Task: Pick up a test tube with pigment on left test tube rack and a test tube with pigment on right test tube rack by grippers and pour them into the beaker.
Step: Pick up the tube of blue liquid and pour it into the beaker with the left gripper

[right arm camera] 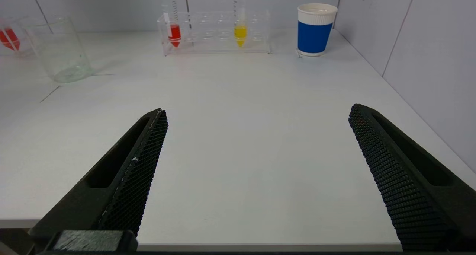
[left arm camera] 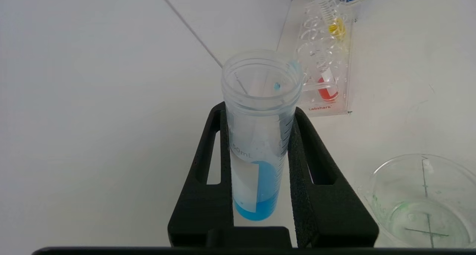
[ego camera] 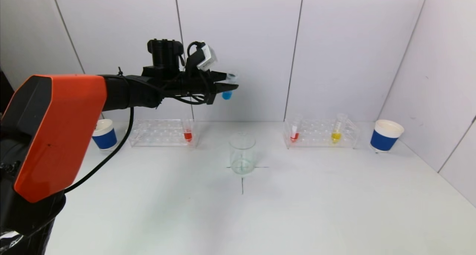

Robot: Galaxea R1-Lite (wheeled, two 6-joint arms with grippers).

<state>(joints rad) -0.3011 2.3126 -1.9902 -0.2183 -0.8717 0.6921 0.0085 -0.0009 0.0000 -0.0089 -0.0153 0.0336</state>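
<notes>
White desk [ego camera: 297, 210] between grey panels: left tool [ego camera: 227, 84] clenched on blue-pigment tube [ego camera: 227, 93], roughly upright, held high above the desk, beaker [ego camera: 242, 154] at desk centre below and slightly toward the right; right tool [right arm camera: 256, 173] released, near the front edge.

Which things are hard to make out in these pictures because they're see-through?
Head view: the beaker and left rack nearly melt into the white table. Left wrist view: the blue tube shows sharply between the left gripper fingers. Right wrist view: the right rack is faint, its pigments vivid.
</notes>
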